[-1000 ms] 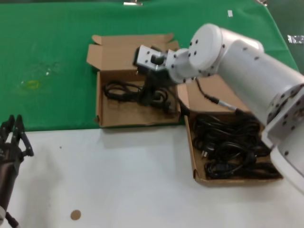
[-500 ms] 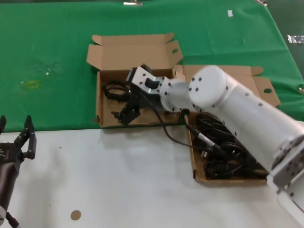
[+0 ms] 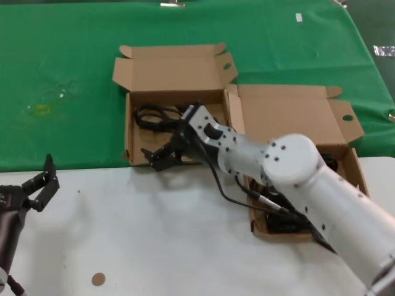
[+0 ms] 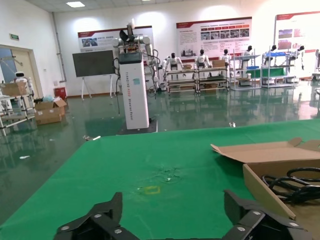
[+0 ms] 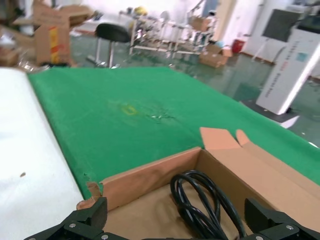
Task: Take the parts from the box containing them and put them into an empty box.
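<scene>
Right gripper [image 3: 159, 158], jaws spread wide and holding nothing, low over the near left corner of the notch-lidded box [image 3: 132, 145] at the seam between green cloth and white bench [image 3: 154, 234]; one coiled cord [image 3: 157, 116] lies at this box's far end, so it is no longer empty. The remaining cords [image 3: 278, 213] sit in the straight-lidded source box [image 3: 290, 117] to the right, largely hidden beneath the white forearm. Judged step: withdrawal after a deposit and return for another bundle. To do it well, the wrist should rise clear of the near wall before swinging right, jaws kept wide, then descend over the thick middle of one coil rather than a stray loop (tangled cords may drag a neighbour out). Left gripper [image 3: 40, 188] waits at the bench's left edge, jaws apart and empty. Compared with the head view a second earlier, the right gripper has come from the box's centre to its near corner, and the left gripper's jaws have splayed wider.
</scene>
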Motion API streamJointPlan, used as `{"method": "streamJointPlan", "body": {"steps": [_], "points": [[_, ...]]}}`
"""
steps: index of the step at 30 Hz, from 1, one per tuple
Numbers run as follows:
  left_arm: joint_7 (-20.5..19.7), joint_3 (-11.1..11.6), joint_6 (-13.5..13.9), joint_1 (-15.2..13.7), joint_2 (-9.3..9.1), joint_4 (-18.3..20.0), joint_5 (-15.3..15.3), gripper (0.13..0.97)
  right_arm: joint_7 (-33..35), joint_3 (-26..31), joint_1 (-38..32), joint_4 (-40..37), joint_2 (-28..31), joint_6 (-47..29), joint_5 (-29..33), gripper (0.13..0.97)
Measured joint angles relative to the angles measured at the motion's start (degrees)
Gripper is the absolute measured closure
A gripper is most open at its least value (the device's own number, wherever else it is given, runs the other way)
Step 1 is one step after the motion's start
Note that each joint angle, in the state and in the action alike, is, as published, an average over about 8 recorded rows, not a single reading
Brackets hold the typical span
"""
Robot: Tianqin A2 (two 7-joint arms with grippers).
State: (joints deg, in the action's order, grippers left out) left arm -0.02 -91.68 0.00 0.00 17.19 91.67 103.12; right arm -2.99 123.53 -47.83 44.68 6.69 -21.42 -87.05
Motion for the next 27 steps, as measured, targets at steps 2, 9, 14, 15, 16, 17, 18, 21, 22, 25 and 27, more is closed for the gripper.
{"method": "streamJointPlan", "body": {"steps": [2, 9, 14, 15, 16, 17, 18, 21, 22, 25, 27], "points": [[0.0, 0.0, 0.0, 0.0, 0.0, 0.0, 0.0, 0.461, 0.1, -1.4, 2.1, 2.1, 0.5, 0.9, -0.7, 0.129], [0.0, 0.0, 0.0, 0.0, 0.0, 0.0, 0.0, 0.354, 0.6, -6.2, 9.4, 9.2, 2.1, 4.2, -3.2, 0.129], [0.0, 0.0, 0.0, 0.0, 0.0, 0.0, 0.0, 0.283, 0.9, -9.7, 14.6, 14.3, 3.2, 6.5, -4.9, 0.129], [0.0, 0.0, 0.0, 0.0, 0.0, 0.0, 0.0, 0.265, 1.0, -10.4, 15.7, 15.4, 3.4, 7.0, -5.3, 0.129], [0.0, 0.0, 0.0, 0.0, 0.0, 0.0, 0.0, 0.247, 1.0, -11.1, 16.7, 16.4, 3.7, 7.5, -5.6, 0.129], [0.0, 0.0, 0.0, 0.0, 0.0, 0.0, 0.0, 0.229, 1.1, -11.8, 17.7, 17.3, 3.9, 7.9, -5.9, 0.129], [0.0, 0.0, 0.0, 0.0, 0.0, 0.0, 0.0, 0.211, 1.2, -12.5, 18.8, 18.4, 4.1, 8.4, -6.3, 0.129], [0.0, 0.0, 0.0, 0.0, 0.0, 0.0, 0.0, 0.193, 1.4, -14.6, 22.0, 21.5, 4.8, 9.8, -7.4, 0.129], [0.0, 0.0, 0.0, 0.0, 0.0, 0.0, 0.0, 0.184, 1.4, -15.3, 23.0, 22.6, 5.1, 10.3, -7.7, 0.129], [0.0, 0.0, 0.0, 0.0, 0.0, 0.0, 0.0, 0.158, 1.6, -17.4, 26.1, 25.7, 5.7, 11.7, -8.8, 0.129], [0.0, 0.0, 0.0, 0.0, 0.0, 0.0, 0.0, 0.14, 1.8, -18.8, 28.2, 27.7, 6.2, 12.6, -9.5, 0.129]]}}
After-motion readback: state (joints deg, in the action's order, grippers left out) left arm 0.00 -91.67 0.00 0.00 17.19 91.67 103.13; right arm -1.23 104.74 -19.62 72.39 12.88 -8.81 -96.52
